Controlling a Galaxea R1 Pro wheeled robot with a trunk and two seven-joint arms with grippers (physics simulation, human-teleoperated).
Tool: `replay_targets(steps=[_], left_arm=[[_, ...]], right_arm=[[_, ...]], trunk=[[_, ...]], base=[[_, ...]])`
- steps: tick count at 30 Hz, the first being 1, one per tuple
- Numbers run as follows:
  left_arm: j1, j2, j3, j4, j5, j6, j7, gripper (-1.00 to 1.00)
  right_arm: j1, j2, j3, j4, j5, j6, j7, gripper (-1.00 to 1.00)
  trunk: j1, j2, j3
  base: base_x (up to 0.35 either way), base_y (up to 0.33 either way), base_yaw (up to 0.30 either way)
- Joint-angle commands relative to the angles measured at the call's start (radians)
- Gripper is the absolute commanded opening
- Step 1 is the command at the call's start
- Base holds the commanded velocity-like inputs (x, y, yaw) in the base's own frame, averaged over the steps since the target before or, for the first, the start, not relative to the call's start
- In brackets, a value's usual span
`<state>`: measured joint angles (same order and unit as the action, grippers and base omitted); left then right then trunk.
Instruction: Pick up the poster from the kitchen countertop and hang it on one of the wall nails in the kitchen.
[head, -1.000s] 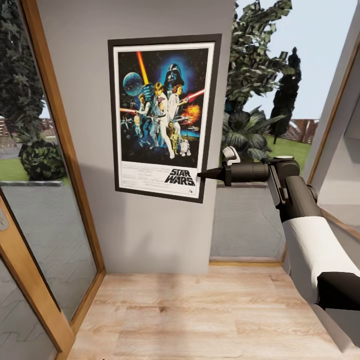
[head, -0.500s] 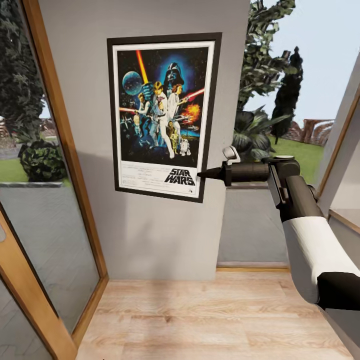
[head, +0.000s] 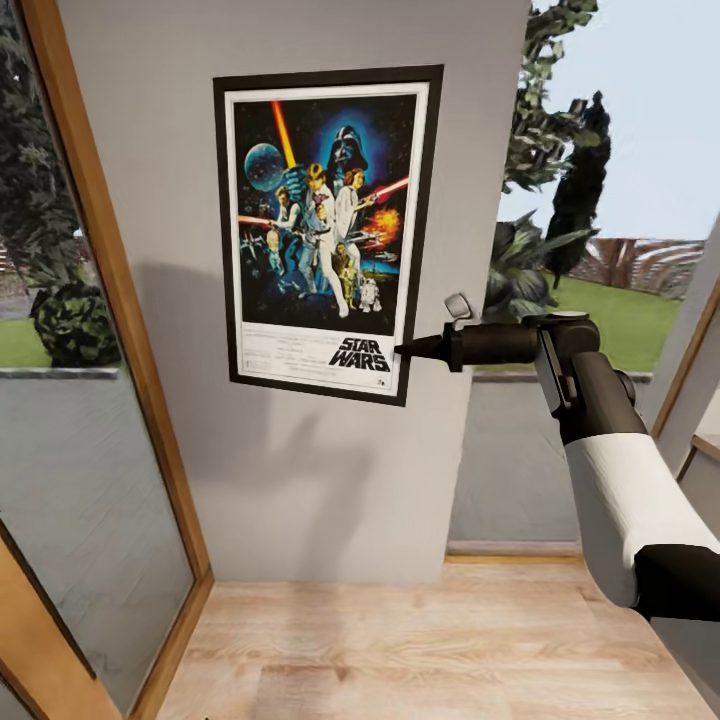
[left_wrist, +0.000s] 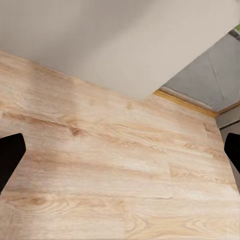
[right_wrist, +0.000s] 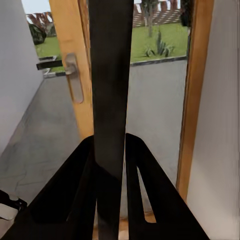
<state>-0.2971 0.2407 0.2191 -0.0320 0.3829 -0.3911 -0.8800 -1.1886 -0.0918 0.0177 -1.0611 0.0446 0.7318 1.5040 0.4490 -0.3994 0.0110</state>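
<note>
Rectangular Star Wars film poster (head: 325, 235) in a thin black frame with a white border, dark blue artwork of figures and the logo at the bottom, held upright in the air in front of a plain light grey wall panel (head: 300, 480). Pinched at its lower right edge by the black right gripper (head: 405, 350), reaching in level from the right on a black-and-white arm (head: 610, 470). Seen edge-on in the right wrist view as a dark vertical strip (right_wrist: 110, 100) running between the two black fingers (right_wrist: 75, 200), jaws closed tight on the frame. Beyond the strip, a light wooden door frame (right_wrist: 72, 65) with a silver lever handle (right_wrist: 70, 70), glass panes, and green lawn outside.

Left gripper (left_wrist: 120, 155) pointed down at a pale wood-plank floor (left_wrist: 100, 165), black fingertips (left_wrist: 10, 152) showing at opposite edges of the left wrist view, jaws spread wide with nothing between them. Foot of the grey wall and a wooden skirting strip (left_wrist: 185, 100) just ahead of it.

To the left of the wall panel in the head view, a tall wooden-framed glass door (head: 90, 350); to the right, a window onto trees (head: 560, 200), grass and sky.
</note>
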Motion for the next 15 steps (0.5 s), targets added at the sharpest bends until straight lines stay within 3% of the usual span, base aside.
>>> replay_targets(steps=[1,10,15], left_arm=[[0.0,0.0,0.008,0.001,-0.007,-0.005,-0.003,1.0],[0.0,0.0,0.008,0.001,-0.007,-0.005,-0.003,1.0],[0.0,0.0,0.008,0.001,-0.007,-0.005,-0.004,1.0]], right_arm=[[0.0,0.0,0.0,0.0,0.004,0.013,0.006,-1.0],[0.0,0.0,0.001,0.0,0.004,0.012,0.006,-1.0],[0.0,0.0,0.001,0.0,0.004,0.012,0.007,-1.0]], trunk=[[0.001,-0.001,0.0],[0.001,-0.001,0.0],[0.001,-0.001,0.0]], base=[[0.334,0.004,0.0],[0.127,0.001,0.0],[0.247,0.0,0.0]])
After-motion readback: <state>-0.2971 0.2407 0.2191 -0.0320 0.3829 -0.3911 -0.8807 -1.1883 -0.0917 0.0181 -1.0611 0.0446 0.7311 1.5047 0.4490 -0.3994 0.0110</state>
